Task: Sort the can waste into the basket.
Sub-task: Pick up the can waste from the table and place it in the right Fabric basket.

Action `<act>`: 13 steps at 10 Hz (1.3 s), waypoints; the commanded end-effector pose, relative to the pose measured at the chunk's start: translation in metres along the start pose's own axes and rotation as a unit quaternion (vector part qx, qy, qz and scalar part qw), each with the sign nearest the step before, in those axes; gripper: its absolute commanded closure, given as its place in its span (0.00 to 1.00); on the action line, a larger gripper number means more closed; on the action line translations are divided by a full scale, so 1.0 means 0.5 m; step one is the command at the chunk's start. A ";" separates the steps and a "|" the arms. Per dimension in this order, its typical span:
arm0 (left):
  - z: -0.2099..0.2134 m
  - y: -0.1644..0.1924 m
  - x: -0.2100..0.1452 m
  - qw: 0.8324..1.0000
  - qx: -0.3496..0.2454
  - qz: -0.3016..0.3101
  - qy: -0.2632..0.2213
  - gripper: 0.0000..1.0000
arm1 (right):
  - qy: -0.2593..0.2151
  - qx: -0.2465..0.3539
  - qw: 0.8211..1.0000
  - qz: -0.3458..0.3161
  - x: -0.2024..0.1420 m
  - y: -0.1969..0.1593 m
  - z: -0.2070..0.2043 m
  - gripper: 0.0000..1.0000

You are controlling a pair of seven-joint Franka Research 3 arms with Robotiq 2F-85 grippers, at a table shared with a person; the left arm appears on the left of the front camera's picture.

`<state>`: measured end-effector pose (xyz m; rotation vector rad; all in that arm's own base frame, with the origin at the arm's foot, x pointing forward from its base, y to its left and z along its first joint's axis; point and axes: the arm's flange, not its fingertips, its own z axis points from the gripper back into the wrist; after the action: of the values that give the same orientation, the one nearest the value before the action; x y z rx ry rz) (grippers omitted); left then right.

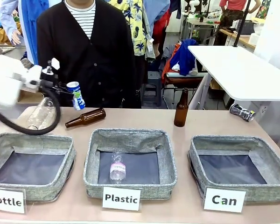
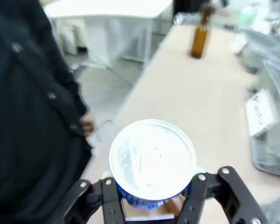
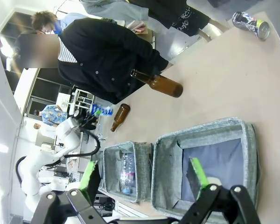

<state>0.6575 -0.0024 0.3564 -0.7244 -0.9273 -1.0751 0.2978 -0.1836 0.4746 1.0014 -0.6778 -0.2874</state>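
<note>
Front view: our left gripper is clamped on the blue can, held in the air over the far left of the table, in front of the person in the black cardigan. The crushed can lies on its side at the far right of the table, behind the Can basket, well apart from the blue can. The Can basket sits near right. The Plastic basket in the middle holds a clear bottle. The Bottle basket is near left. One brown bottle lies on its side near the held can; a second brown bottle stands upright right of centre.

Left wrist view: we look down on the blue can's silver top. The fingers grip its sides, and the can is clear of the table.

Right wrist view: our right gripper is released, green pads spread wide, nothing between them. It hangs above the near edge of the Can basket. The crushed can lies at the far end of the table.
</note>
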 end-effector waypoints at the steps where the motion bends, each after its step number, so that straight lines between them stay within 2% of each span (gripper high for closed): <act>1: 0.165 -0.170 0.050 0.994 -0.078 -0.015 0.071 1.00 | -0.007 0.010 1.000 0.013 0.006 0.000 -0.003 0.00; 4: 0.369 -0.357 0.082 0.968 -0.178 -0.062 0.164 1.00 | -0.007 0.010 1.000 0.013 0.006 0.000 -0.003 0.00; 6: 0.442 -0.462 0.058 0.961 -0.205 -0.086 0.166 1.00 | -0.007 0.010 1.000 0.013 0.006 0.000 -0.003 0.00; 7: 0.468 -0.500 0.035 0.961 -0.206 -0.109 0.148 1.00 | -0.007 0.010 1.000 0.013 0.006 0.000 -0.003 0.00; 8: 0.490 -0.509 0.013 0.973 -0.172 -0.113 0.104 1.00 | -0.007 0.010 1.000 0.013 0.006 0.000 -0.003 0.00; 9: 0.475 -0.479 0.067 0.961 -0.207 -0.078 0.169 1.00 | -0.007 0.010 1.000 0.013 0.006 0.000 -0.003 0.00; 11: 0.475 -0.479 0.067 0.961 -0.207 -0.078 0.169 1.00 | -0.007 0.010 1.000 0.013 0.006 0.000 -0.003 0.00; 12: 0.492 -0.500 0.046 0.963 -0.201 -0.090 0.152 0.67 | -0.007 0.010 1.000 0.013 0.006 0.000 -0.003 0.00; 13: 0.439 -0.497 0.032 0.962 -0.221 -0.105 0.124 0.67 | -0.007 0.010 1.000 0.013 0.006 0.000 -0.003 0.00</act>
<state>0.3676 0.1082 0.4947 -0.8066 -0.5086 -1.5271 0.2981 -0.1836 0.4756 0.9987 -0.6778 -0.2865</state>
